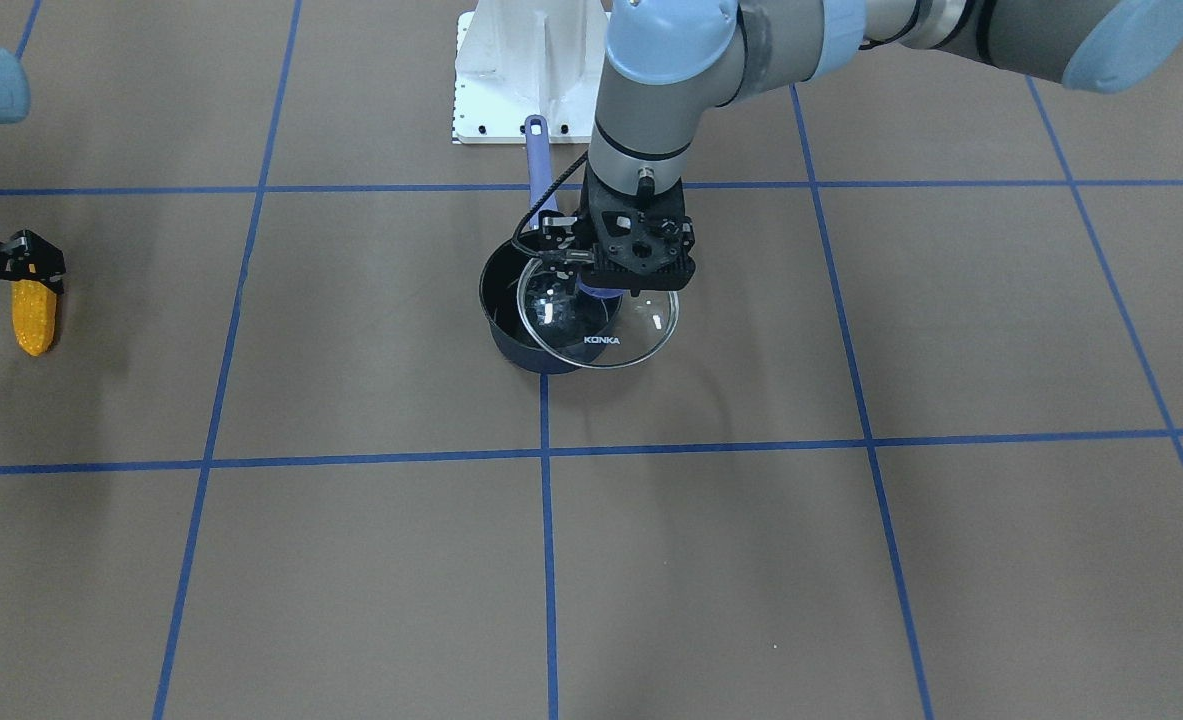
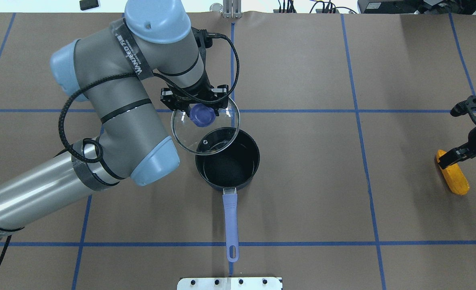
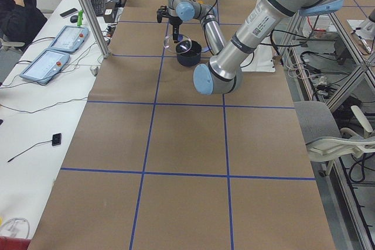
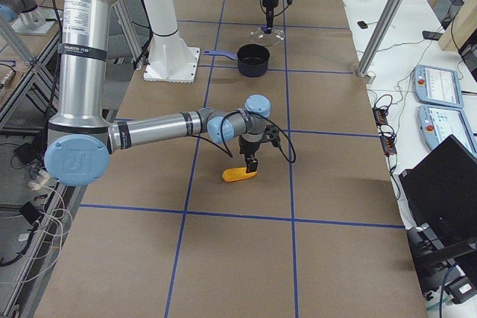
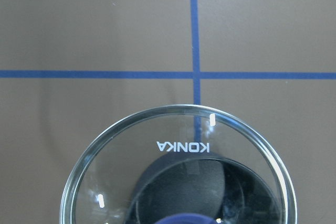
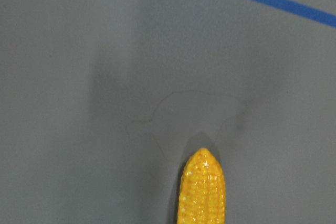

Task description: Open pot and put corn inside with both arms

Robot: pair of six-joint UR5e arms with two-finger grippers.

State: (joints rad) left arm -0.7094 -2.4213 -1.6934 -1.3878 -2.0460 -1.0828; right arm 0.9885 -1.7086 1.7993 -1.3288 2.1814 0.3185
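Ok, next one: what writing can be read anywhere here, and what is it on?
"KONKA": white, on the glass lid, near its rim.
Lettering on a black band of the left arm: too blurred to read.
Label on the right arm: too small to read.
Nothing else legible.

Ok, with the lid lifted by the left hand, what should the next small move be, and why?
Probably carry the lid sideways until it is clear of the pot. The left hand holds it lifted, but in the overhead view the glass overlaps part of the pot's opening. The corn, far off at the right hand, would likely need the whole opening free.
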